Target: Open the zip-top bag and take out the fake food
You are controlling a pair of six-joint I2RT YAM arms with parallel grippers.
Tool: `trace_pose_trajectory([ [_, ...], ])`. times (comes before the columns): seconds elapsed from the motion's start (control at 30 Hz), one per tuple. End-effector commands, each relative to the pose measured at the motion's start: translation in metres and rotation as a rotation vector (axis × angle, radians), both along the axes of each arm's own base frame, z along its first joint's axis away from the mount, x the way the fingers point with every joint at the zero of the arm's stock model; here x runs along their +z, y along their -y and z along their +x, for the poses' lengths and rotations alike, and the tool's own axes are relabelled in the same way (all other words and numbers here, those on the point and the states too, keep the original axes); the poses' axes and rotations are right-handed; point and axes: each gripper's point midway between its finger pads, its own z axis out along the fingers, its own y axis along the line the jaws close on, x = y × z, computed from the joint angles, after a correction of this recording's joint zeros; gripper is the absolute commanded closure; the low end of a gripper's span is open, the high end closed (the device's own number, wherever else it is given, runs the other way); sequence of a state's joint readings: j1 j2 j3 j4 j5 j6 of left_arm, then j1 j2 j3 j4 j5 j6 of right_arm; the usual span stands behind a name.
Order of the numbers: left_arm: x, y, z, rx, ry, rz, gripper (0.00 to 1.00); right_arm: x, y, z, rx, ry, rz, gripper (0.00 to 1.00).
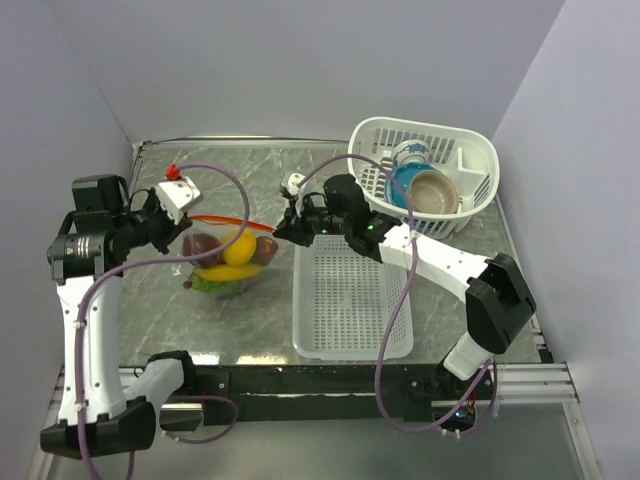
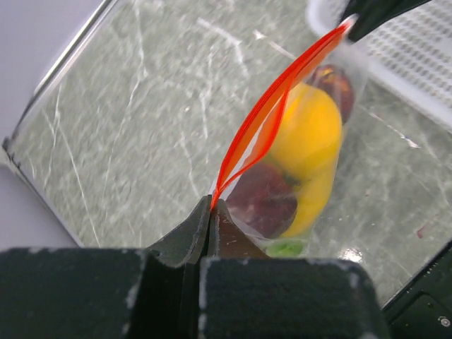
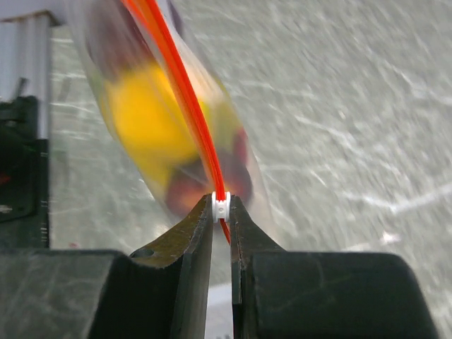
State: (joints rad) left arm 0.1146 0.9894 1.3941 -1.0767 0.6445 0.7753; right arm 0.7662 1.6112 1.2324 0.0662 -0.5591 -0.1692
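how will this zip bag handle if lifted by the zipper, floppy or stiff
Probably floppy: the zip-top bag sags below its taut orange strip. Likely bottom-heavy, since the fake food bunches low. Those rounded pieces would probably shift and roll inside.

My top view looks down from the near counter [image 1: 240,320] edge; both wrist views closely face the zip-top bag [image 2: 311,134], from opposite ends.

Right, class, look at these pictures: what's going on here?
Both arms hold the zip-top bag by its orange-red zipper strip, stretched between them over the table. The left gripper is shut on one end. The right gripper is shut on the other end, at the small white slider. The fake food, yellow and dark red pieces, is inside the bag, and none is out yet.
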Motion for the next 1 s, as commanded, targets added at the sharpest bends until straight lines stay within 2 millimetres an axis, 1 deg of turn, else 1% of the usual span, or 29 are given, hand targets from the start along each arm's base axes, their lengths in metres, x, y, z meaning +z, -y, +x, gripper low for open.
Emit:
trace_pose_trajectory([
  [0.0,0.030,-0.032,0.029,0.067,0.144,0.039,0.99,-0.025,0.029,0.039,-0.175,-0.017,-0.048,1.00],
  [0.1,0.025,-0.040,0.036,0.079,0.128,0.026,0.99,-0.031,0.030,0.044,-0.195,-0.025,-0.057,1.00],
  [0.13,0.025,-0.042,0.037,0.081,0.128,0.021,0.99,-0.034,0.031,0.046,-0.202,-0.031,-0.063,1.00],
  [0.27,0.029,-0.059,0.048,0.132,0.150,0.013,0.99,-0.040,0.033,0.058,-0.252,-0.026,-0.083,1.00],
  [0.3,0.036,-0.061,0.051,0.139,0.174,0.015,0.99,-0.037,0.034,0.064,-0.281,-0.013,-0.083,1.00],
  [0.37,0.046,-0.070,0.056,0.162,0.192,0.006,0.99,-0.040,0.036,0.074,-0.320,-0.005,-0.097,1.00],
  [0.43,0.053,-0.077,0.060,0.180,0.207,-0.001,0.99,-0.039,0.038,0.087,-0.378,0.014,-0.106,1.00],
  [0.47,0.058,-0.081,0.063,0.179,0.212,-0.018,0.99,-0.033,0.037,0.092,-0.392,0.015,-0.094,1.00],
  [0.5,0.057,-0.082,0.062,0.177,0.196,-0.034,0.99,-0.035,0.034,0.094,-0.389,0.011,-0.092,1.00],
  [0.53,0.057,-0.079,0.063,0.167,0.188,-0.048,0.99,-0.031,0.032,0.096,-0.395,0.006,-0.078,0.99],
  [0.57,0.057,-0.079,0.066,0.159,0.181,-0.061,0.99,-0.020,0.027,0.102,-0.408,0.015,-0.051,0.98],
  [0.6,0.058,-0.075,0.066,0.151,0.173,-0.095,0.99,-0.019,0.023,0.107,-0.419,0.009,-0.036,0.93],
  [0.63,0.062,-0.074,0.069,0.146,0.187,-0.109,0.99,-0.013,0.023,0.113,-0.453,0.001,-0.012,0.89],
  [0.67,0.062,-0.072,0.070,0.143,0.193,-0.127,0.99,0.003,0.017,0.120,-0.463,0.013,0.025,0.87],
  [0.7,0.063,-0.067,0.069,0.135,0.190,-0.166,0.99,0.002,0.013,0.125,-0.470,0.004,0.034,0.86],
  [0.77,0.065,-0.064,0.070,0.131,0.226,-0.189,0.99,0.014,0.005,0.132,-0.486,-0.017,0.082,0.81],
  [0.83,0.059,-0.067,0.073,0.144,0.257,-0.178,0.99,0.018,0.000,0.132,-0.485,-0.032,0.101,0.80],
  [0.9,0.046,-0.066,0.069,0.128,0.249,-0.156,0.99,0.014,-0.006,0.121,-0.466,-0.042,0.091,0.79],
  [0.93,0.028,-0.060,0.060,0.114,0.191,-0.165,0.99,0.000,-0.005,0.113,-0.458,-0.058,0.065,0.79],
  [0.97,0.016,-0.057,0.055,0.081,0.172,-0.137,0.99,0.001,-0.008,0.102,-0.440,-0.056,0.063,0.71],
])
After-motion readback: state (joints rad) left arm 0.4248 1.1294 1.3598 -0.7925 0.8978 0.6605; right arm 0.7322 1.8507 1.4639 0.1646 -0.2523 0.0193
